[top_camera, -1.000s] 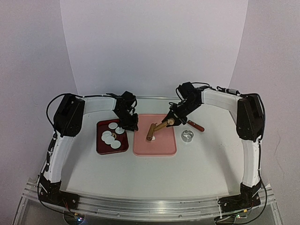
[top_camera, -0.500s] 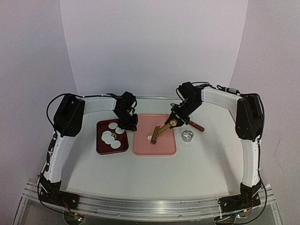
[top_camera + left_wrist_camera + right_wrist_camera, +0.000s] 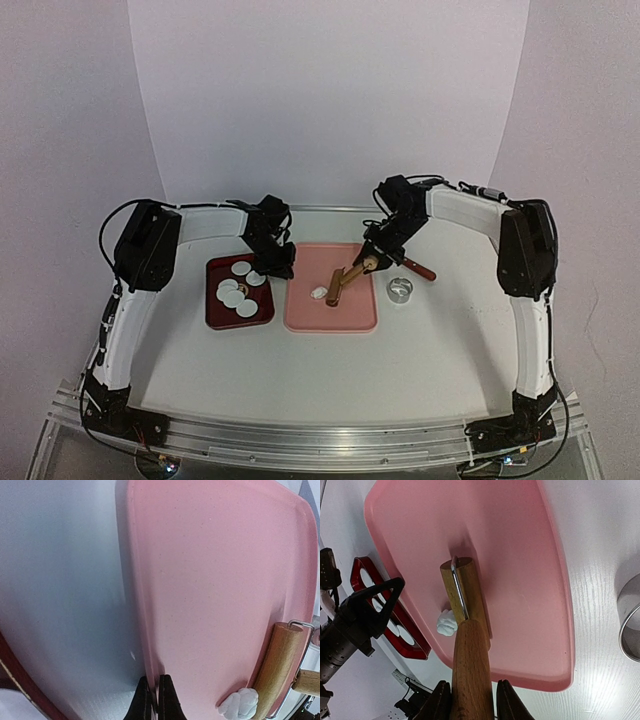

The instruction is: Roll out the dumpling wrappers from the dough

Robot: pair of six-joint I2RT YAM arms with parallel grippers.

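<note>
My white table carries four things in a loose row. A dark red rectangular tray lies toward my left, with a pale pink rectangular tray just beside it at centre. Right of that lie a small round metal ring and, just behind it, a short red-handled stick.

Nothing readable anywhere: no text, label, brand or number. The pink tray at my left gripper is unmarked; the rolling pin in my right gripper shows plain wood.
</note>
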